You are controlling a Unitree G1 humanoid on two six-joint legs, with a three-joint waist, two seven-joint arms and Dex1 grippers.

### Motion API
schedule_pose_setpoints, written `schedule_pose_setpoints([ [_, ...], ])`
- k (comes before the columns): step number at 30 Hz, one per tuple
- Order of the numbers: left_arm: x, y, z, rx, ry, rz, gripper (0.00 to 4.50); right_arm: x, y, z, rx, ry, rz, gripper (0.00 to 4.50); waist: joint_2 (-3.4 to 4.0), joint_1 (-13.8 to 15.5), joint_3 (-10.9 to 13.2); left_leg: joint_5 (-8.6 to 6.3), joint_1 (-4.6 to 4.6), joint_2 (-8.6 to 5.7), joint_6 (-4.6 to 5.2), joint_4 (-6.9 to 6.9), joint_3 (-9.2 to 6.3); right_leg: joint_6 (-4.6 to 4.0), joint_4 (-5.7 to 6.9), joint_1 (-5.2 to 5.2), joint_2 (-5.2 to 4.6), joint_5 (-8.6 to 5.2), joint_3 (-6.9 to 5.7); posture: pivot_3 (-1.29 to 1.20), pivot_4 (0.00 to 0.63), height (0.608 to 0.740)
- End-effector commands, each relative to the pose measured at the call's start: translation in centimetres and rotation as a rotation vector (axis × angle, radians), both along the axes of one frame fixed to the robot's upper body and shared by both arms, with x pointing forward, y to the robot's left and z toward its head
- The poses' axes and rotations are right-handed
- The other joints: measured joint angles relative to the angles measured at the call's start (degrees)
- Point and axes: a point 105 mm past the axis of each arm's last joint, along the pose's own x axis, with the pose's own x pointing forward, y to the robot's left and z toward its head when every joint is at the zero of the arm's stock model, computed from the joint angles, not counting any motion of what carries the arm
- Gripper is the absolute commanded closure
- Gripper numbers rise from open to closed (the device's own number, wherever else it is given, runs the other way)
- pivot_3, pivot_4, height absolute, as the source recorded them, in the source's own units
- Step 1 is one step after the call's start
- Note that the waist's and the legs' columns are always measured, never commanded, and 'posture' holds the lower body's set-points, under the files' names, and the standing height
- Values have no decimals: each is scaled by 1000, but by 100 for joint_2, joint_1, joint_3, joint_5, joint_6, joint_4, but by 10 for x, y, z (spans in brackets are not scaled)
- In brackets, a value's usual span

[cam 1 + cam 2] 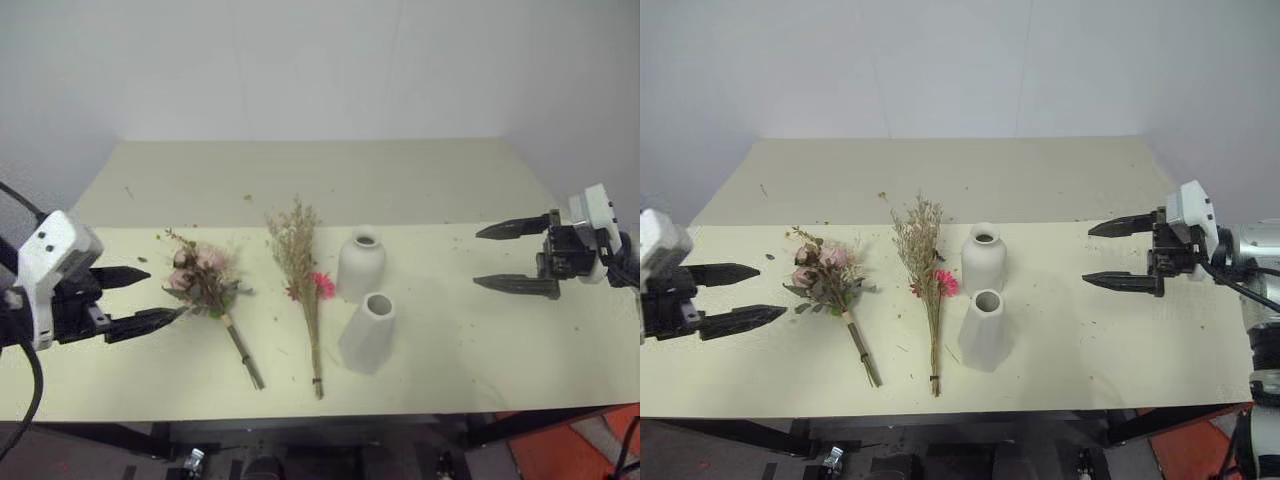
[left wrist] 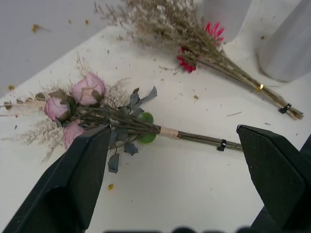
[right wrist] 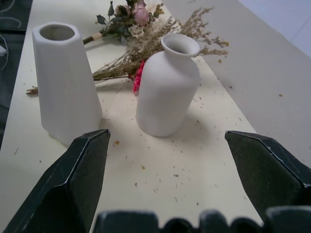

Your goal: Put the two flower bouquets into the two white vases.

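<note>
A bouquet of pale pink roses point(image 1: 205, 275) with green leaves lies flat on the cream table point(image 1: 450, 340), its stems toward the front edge. Beside it lies a dry grass bundle point(image 1: 303, 280) with one bright pink flower. Right of that stand two white vases: a round-bodied one with a narrow neck point(image 1: 360, 264) and, in front of it, a taller tapered one point(image 1: 368, 333). My left gripper point(image 1: 145, 297) hovers open just left of the roses point(image 2: 87, 92). My right gripper point(image 1: 505, 257) is open at the right, facing the vases point(image 3: 167, 87) from a distance.
Small dried crumbs are scattered over the table top. A white wall point(image 1: 320, 60) rises behind the table's far edge. Orange flooring point(image 1: 560, 450) shows below the front right corner.
</note>
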Motion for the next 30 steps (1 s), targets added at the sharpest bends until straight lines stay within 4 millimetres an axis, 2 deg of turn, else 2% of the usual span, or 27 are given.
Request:
schedule_pose_setpoints([
  [1, 3, -14, -6, 57, 97, 36, 0, -4, 3, 10, -19, -45, 59, 39, 1, -4, 0, 0, -1, 0, 0, 0, 0, 0, 0, 0, 0, 0, 0, 0, 150, 740],
  [4, 21, -17, -15, 18, 212, 158, 0, -4, 6, 9, -13, -50, 66, 39, -2, 29, 1, 0, 3, -1, 0, 9, -9, 5, 13, 9, 6, 0, -1, 0, 150, 740],
  [10, 33, -31, -26, 61, 402, 155, 0, -5, 7, 8, -7, -56, 67, 39, -4, -18, 1, 0, 0, -9, -1, 17, -10, 17, 15, 7, -1, 2, 4, 0, 150, 740],
  [22, 46, -34, -49, 110, 621, 271, 0, -10, 9, 5, 8, -67, 65, 39, -4, 26, 1, -1, -3, -14, -2, 17, -12, 18, 20, 3, -3, 0, 5, 0, 150, 740],
  [30, 69, -40, -63, 85, 698, 397, 0, -15, 11, 2, 24, -70, 56, 39, -4, 56, 1, 0, -2, -19, -3, 20, -14, 18, 22, 6, -7, 1, 5, 0, 150, 740],
])
